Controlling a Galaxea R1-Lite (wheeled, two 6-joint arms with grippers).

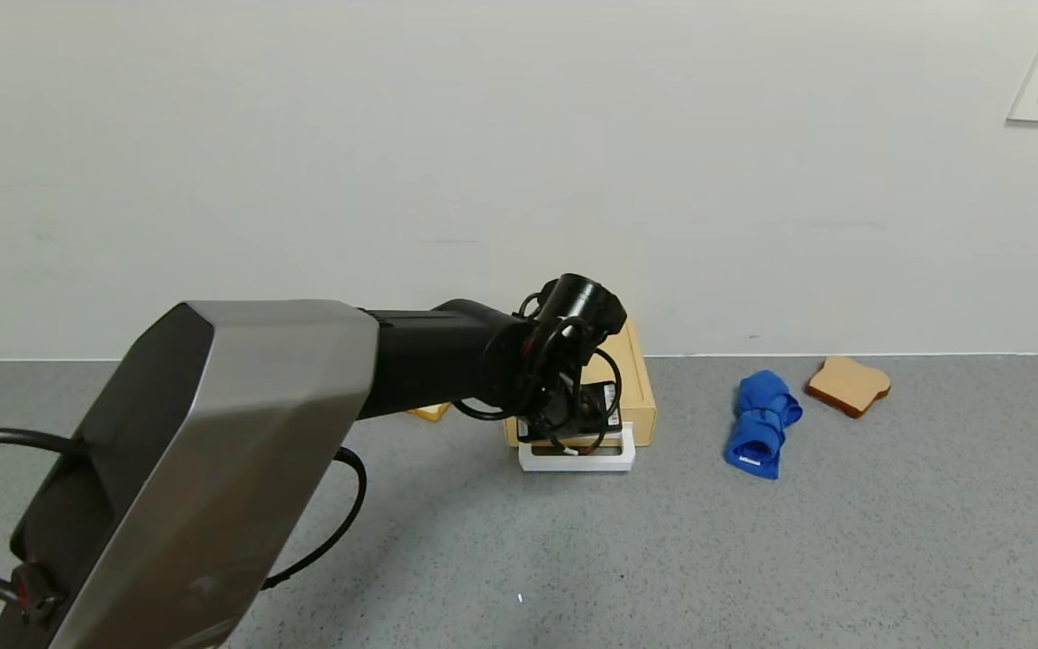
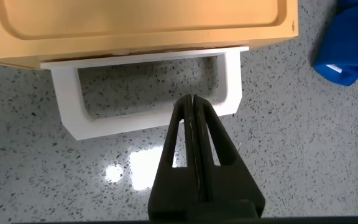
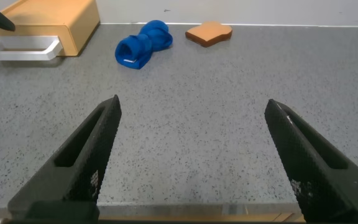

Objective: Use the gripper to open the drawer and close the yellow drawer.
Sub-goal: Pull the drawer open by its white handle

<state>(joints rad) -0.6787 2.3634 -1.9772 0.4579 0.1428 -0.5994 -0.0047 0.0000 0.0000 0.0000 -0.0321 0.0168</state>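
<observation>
drawer (image 1: pixel 636 388): front hidden behind left gripper (image 1: pixel 573 424) | small yellow item (image 1: pixel 430 412): mostly behind arm, unidentifiable | right gripper (image 3: pixel 191 155): body cut off

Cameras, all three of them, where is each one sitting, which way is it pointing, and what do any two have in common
Head view: on the robot's head, looking forward and down at the grey table; left arm reaches to the drawer.
Left wrist view: looks past the shut left gripper at the white handle.
Right wrist view: low over the table, between the open right gripper fingers.
Shared: all three show the blue cloth; head and right wrist show the bread slice.
</observation>
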